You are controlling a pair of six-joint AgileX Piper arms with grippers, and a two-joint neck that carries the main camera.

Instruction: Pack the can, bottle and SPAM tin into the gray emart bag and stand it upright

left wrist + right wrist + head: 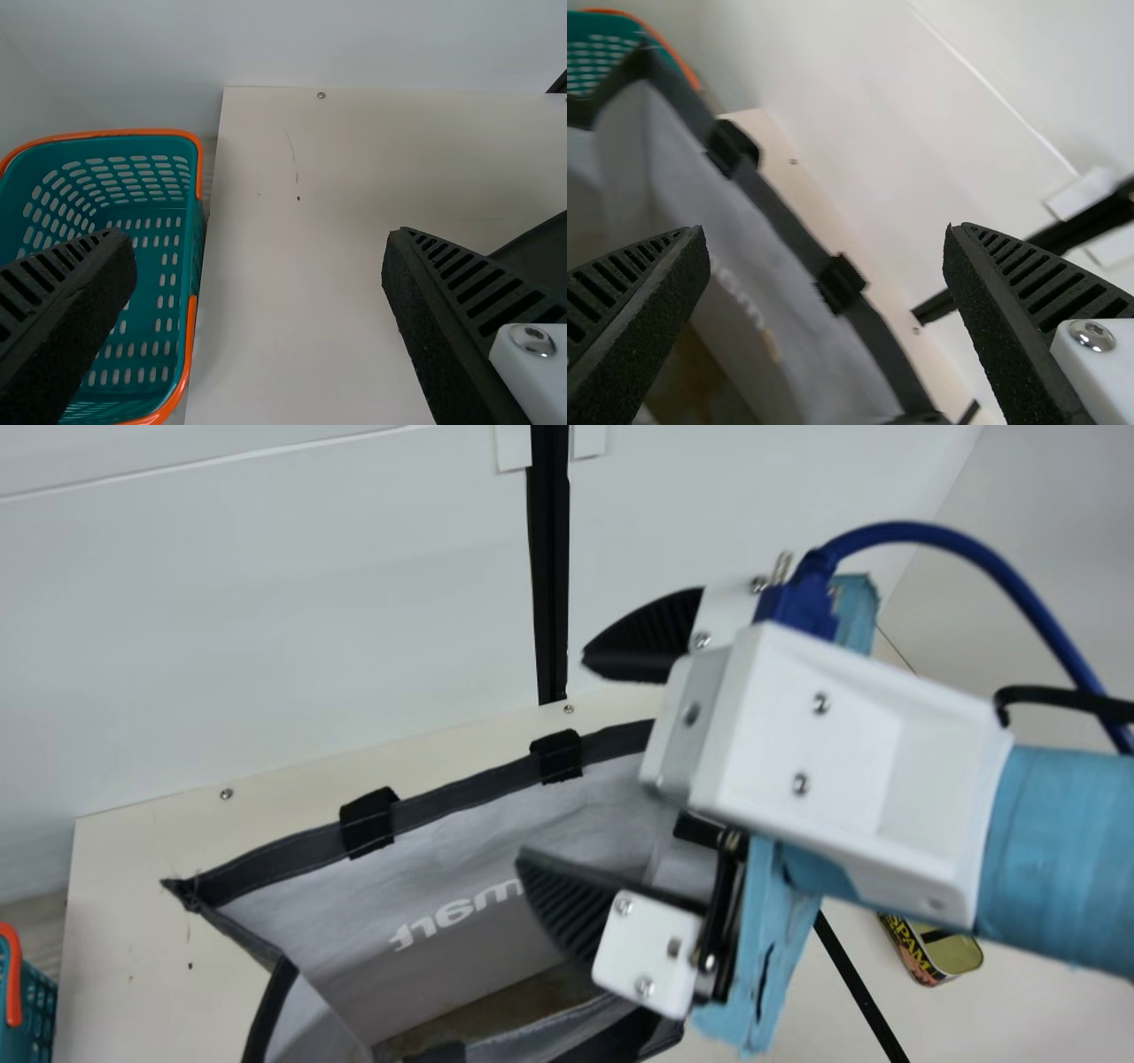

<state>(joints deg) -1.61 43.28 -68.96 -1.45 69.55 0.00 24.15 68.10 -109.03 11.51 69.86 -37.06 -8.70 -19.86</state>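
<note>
The gray emart bag (478, 939) stands with its mouth spread wide in the main view, dark trim around the rim. Over its right part hangs my right gripper (567, 757), fingers wide apart with nothing between them. In the right wrist view, that gripper (826, 292) has the bag's far wall (753, 257) beyond its fingers. The SPAM tin (939, 952) lies on the table right of the bag, partly behind the right arm. My left gripper (259, 292) is open above bare table in the left wrist view, close to a teal basket.
The teal basket with orange rim (197, 177) stands at the table's left edge. A white wall (266, 602) with a black post (551, 584) rises behind the table. A black strip (859, 988) runs along the table right of the bag.
</note>
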